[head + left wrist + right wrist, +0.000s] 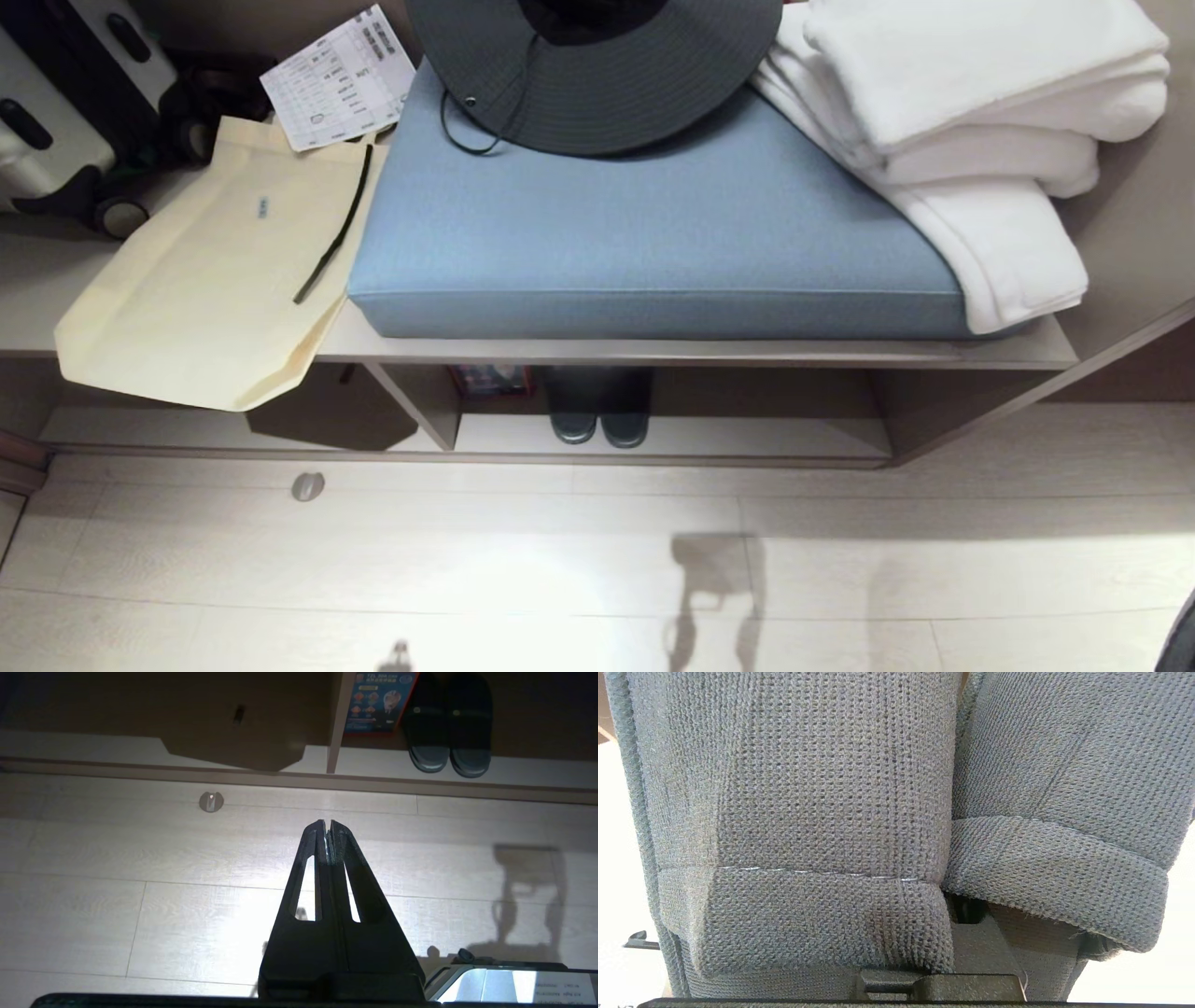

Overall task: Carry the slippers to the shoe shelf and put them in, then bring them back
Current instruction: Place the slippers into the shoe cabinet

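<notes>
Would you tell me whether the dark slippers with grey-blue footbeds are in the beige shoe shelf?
In: the dark slippers stand side by side inside the beige shoe shelf.

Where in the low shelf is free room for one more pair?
In the shoe shelf, the right compartment is bare from the dark slippers to the right wall. Crowded between the divider, red box and those slippers. The paper bag hides part of the left compartment.

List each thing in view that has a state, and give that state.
slippers: paired, inside the shoe shelf, right of its divider
left gripper: shut, empty, over the floor
hat: lying on the cushion
towels: folded, stacked
bag: flat, overhanging the bench edge
grey knit fabric: filling the right wrist view
</notes>
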